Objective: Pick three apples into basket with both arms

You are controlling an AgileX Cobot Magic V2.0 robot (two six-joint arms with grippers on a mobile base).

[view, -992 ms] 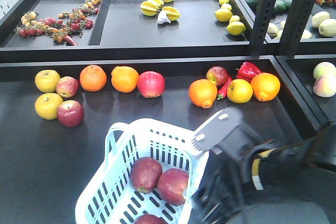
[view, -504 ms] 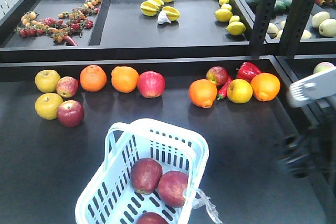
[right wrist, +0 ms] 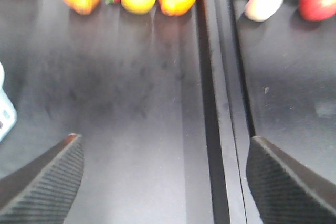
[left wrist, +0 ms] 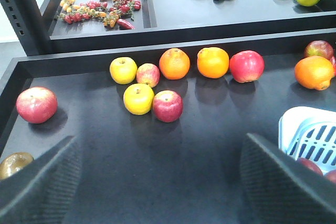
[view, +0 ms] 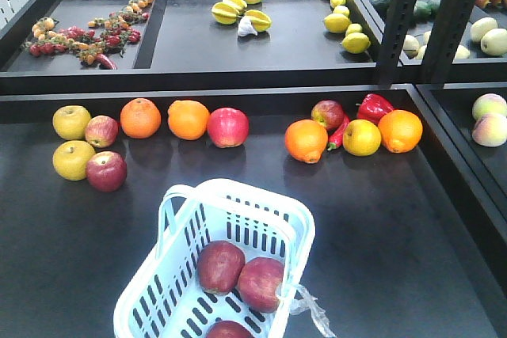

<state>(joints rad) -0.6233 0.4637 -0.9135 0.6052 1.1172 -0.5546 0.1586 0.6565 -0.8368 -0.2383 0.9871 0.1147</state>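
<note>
Three dark red apples lie in the basket. The left gripper and right gripper both hover over the black shelf, jaws spread wide, holding nothing.

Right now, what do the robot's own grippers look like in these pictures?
Only the fingertips show, in the wrist views. The left gripper has two broad, dark grey wedge-shaped fingers with a fine ribbed, woven-looking texture. The right gripper has matching ones. No cables, markings or arm links are visible; the front view shows no arm.
</note>
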